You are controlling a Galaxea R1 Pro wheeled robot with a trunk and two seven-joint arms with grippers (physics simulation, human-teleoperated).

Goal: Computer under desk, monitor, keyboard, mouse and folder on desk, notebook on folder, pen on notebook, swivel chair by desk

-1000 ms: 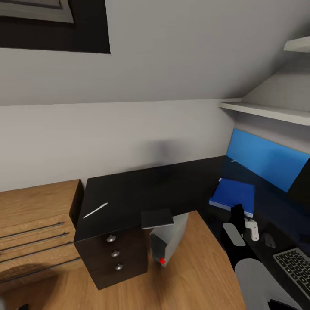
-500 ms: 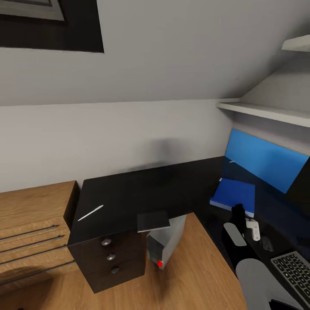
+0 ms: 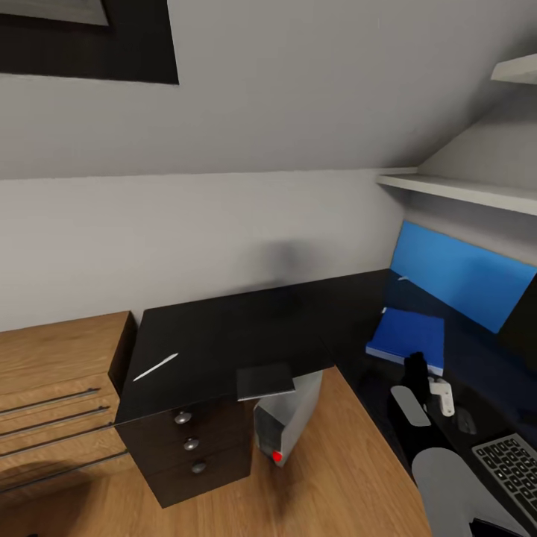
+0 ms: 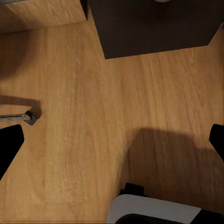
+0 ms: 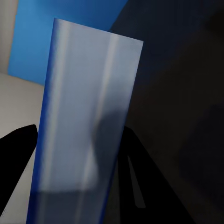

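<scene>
The blue folder is held just above the black desk, near its right wing. My right gripper grips the folder's near edge. In the right wrist view the right gripper is closed on the folder, which stretches away past its black fingers. The white pen lies on the desk's left end. A flat dark grey notebook sits at the desk's front edge, above the grey computer. Keyboard and mouse lie at the right. My left gripper is open over the wood floor.
A light-wood chest of drawers stands left of the desk. The desk's dark drawers carry silver knobs. A blue panel and white shelves line the right wall. A small caster shows on the floor.
The head view has shifted slightly, so the desk sits a little further left in the picture. The right gripper stays at the folder's near edge.
</scene>
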